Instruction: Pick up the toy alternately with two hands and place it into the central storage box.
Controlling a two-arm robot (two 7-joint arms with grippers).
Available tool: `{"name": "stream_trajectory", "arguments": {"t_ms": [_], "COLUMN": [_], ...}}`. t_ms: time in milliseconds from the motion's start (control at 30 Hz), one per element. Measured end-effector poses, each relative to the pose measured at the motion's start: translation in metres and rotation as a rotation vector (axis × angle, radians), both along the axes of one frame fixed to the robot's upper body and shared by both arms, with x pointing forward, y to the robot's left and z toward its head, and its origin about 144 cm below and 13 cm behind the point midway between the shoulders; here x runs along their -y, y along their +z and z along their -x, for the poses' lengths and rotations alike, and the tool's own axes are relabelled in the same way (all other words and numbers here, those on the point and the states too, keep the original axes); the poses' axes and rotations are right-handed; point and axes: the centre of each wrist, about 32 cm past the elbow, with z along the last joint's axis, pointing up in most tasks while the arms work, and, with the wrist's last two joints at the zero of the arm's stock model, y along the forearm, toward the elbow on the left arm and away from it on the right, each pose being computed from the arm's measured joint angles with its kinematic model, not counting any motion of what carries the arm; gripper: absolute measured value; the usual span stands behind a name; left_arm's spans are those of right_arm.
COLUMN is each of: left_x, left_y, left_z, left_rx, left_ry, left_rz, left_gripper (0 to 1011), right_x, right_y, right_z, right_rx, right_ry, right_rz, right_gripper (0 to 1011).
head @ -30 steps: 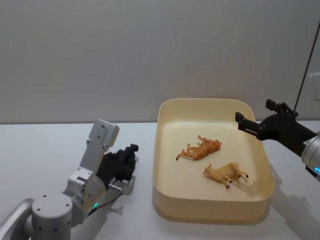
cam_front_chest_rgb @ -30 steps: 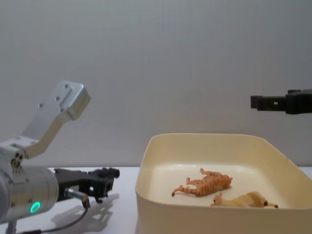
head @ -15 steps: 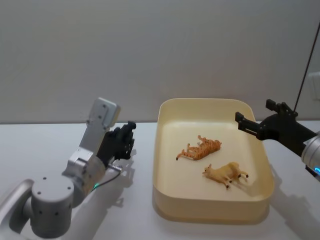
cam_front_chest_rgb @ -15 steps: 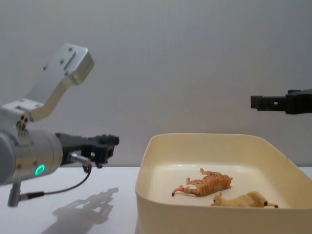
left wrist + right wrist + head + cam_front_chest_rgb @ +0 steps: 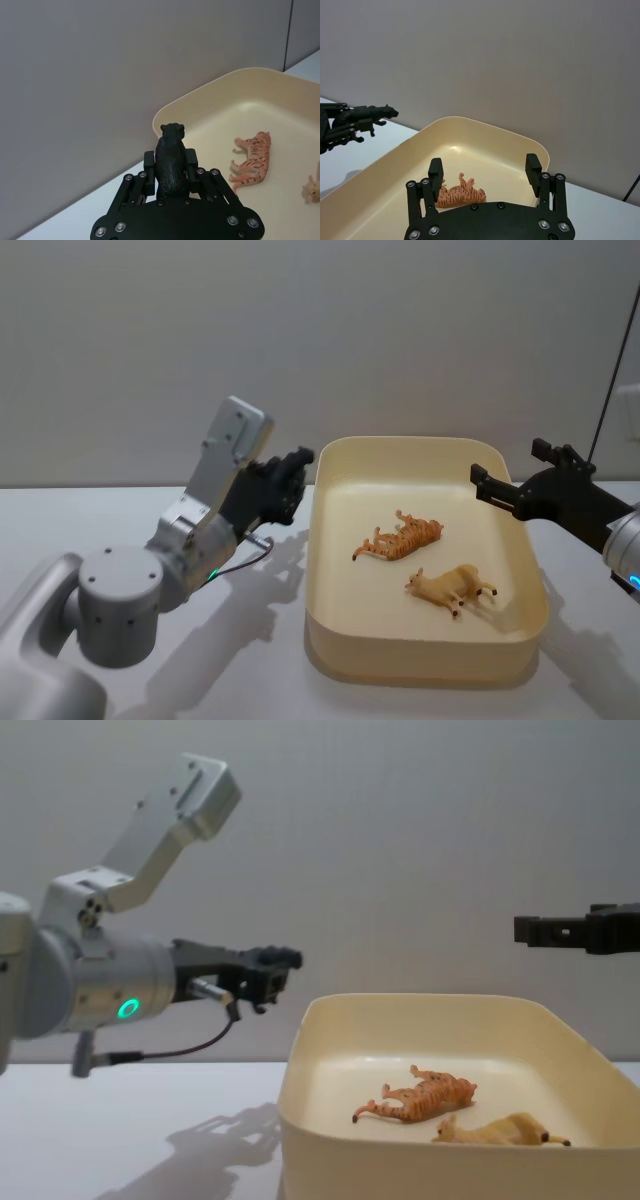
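Note:
A black animal toy (image 5: 171, 142) sits clamped between the fingers of my left gripper (image 5: 170, 161). That gripper (image 5: 290, 483) hangs in the air just left of the cream-yellow storage box (image 5: 420, 672), near its far left corner; the chest view shows the gripper (image 5: 275, 965) above rim height. Two toys lie on their sides inside the box: an orange striped tiger (image 5: 400, 538) and a tan animal (image 5: 450, 587). My right gripper (image 5: 512, 468) is open and empty, held above the box's far right side, and its wrist view looks down past its gripper (image 5: 485, 170) onto the tiger (image 5: 457, 194).
The box (image 5: 400, 1170) stands on a white table (image 5: 120, 510) in front of a plain grey wall. Bare table lies to the left of the box, under my left arm. A thin black cable (image 5: 610, 370) hangs at the far right.
My left arm has lifted off the table and swung right towards the box, carrying the black toy. The right gripper and the two toys in the box have stayed put.

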Motion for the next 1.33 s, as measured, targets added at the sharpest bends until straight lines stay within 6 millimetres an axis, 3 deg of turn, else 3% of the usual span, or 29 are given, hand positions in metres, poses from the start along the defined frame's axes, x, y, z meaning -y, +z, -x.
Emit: {"name": "stream_trajectory", "arguments": {"t_ms": [567,900,1000,1133,1333], "left_x": [0.022,0.029,0.031,0.032,0.033], "left_y": [0.011,0.014,0.014,0.015,0.016], "left_z": [-0.041,-0.052,-0.054,-0.056,-0.058], "left_rx": [0.045,0.05,0.051,0.052,0.053], "left_ry": [-0.156,-0.198,-0.206,-0.212,-0.219], "left_rz": [-0.001,-0.005,-0.006,-0.007,-0.008], "left_gripper": [351,679,732,890,1001], "right_x": [0.0,0.0,0.0,0.0,0.0], "right_y": [0.0,0.0,0.0,0.0,0.0], "right_z": [0.0,0.0,0.0,0.0,0.0], "right_rx": [0.0,0.0,0.0,0.0,0.0], "right_ry": [0.0,0.0,0.0,0.0,0.0], "right_rz": [0.0,0.0,0.0,0.0,0.0], "right_gripper": [1001,1001,1001,1001,1001]}}
